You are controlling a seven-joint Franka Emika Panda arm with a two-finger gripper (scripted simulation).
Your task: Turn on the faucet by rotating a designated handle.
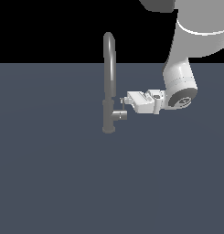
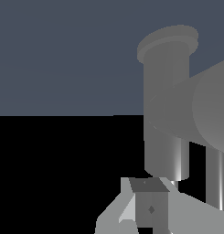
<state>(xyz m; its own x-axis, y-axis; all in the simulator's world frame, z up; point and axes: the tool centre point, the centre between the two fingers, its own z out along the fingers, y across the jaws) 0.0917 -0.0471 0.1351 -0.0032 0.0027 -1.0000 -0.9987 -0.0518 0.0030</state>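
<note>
The handle (image 1: 119, 114) sits just beside the end effector (image 1: 124, 104) (nearly touching).

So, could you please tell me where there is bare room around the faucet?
The floor is bare on the exterior view's left of the faucet and in front of it. It is crowded on the exterior view's right, where the hand meets the handle.

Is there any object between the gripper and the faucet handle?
No. In the exterior view the gripper sits right at the handle, beside the faucet; nothing else lies between them.
</note>
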